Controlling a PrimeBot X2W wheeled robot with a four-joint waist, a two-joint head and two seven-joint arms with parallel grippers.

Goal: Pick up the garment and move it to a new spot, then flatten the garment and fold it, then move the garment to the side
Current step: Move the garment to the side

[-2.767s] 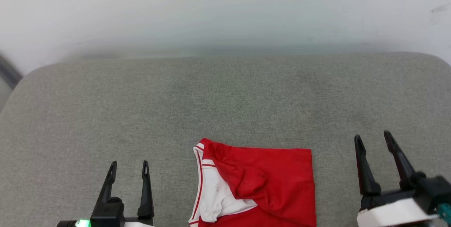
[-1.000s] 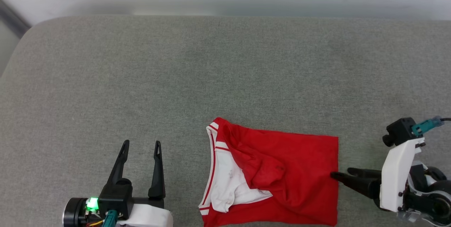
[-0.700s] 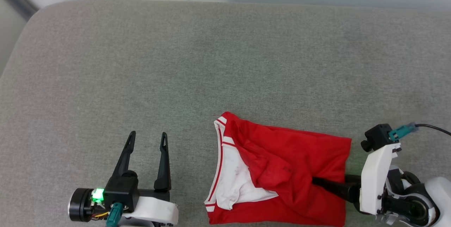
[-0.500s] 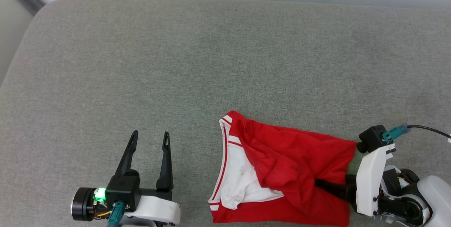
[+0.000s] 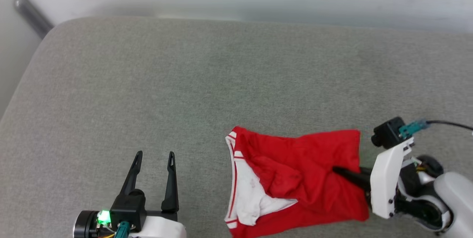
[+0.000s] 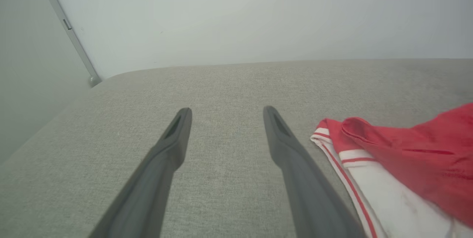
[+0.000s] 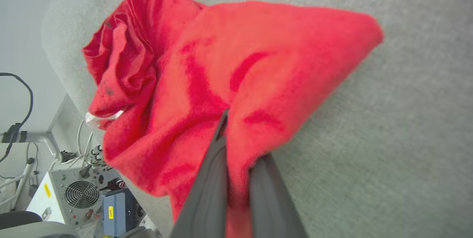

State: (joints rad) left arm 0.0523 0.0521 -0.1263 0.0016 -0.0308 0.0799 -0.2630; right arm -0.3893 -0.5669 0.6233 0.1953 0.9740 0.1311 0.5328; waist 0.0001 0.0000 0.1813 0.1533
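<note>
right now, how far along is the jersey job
Nothing looks finished: the garment lies in a rough rectangle on the grey cushion, not smoothed out or neatly folded. In hand: the right gripper is shut on its red fabric near the right edge. The left gripper is open, apart from it. Left: move, flatten, fold, set aside.
</note>
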